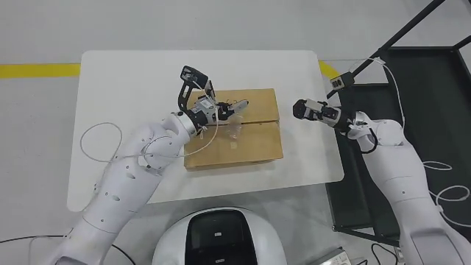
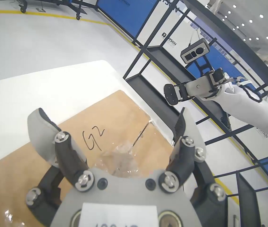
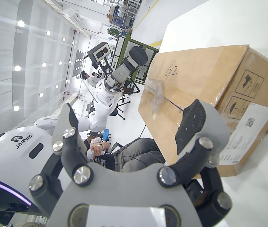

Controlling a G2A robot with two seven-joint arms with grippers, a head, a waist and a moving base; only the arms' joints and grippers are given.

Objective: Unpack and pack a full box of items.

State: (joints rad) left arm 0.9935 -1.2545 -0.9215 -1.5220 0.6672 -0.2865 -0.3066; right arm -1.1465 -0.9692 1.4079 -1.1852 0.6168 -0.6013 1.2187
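The left tool [image 1: 237,107] hangs with its two fingers spread wide and nothing between them, over the top of the closed brown cardboard box [image 1: 250,143]. Whether its fingertips touch the cardboard cannot be told. The box lies flat near the middle of the white rectangular counter [image 1: 132,88], both top flaps shut and meeting in a seam that runs along its length. A crumpled wad of clear plastic tape [image 3: 156,90] sits on that seam, just below the left tool in the left wrist view. A handwritten black mark [image 3: 172,70] is on the flap beside the tape. A white paper label [image 3: 245,133] is stuck on the box's end face, the one turned to the robot's right, next to printed handling symbols.

The right tool [image 1: 300,109] is also wide, its fingers well spread and holding nothing. It hovers over the counter's right part, off the box's right end and clear of it, pointing toward the box.

A black metal shelf rack [image 1: 423,118] stands on the floor just beside the counter's right edge. A yellow floor line [image 1: 37,70] runs behind the counter.
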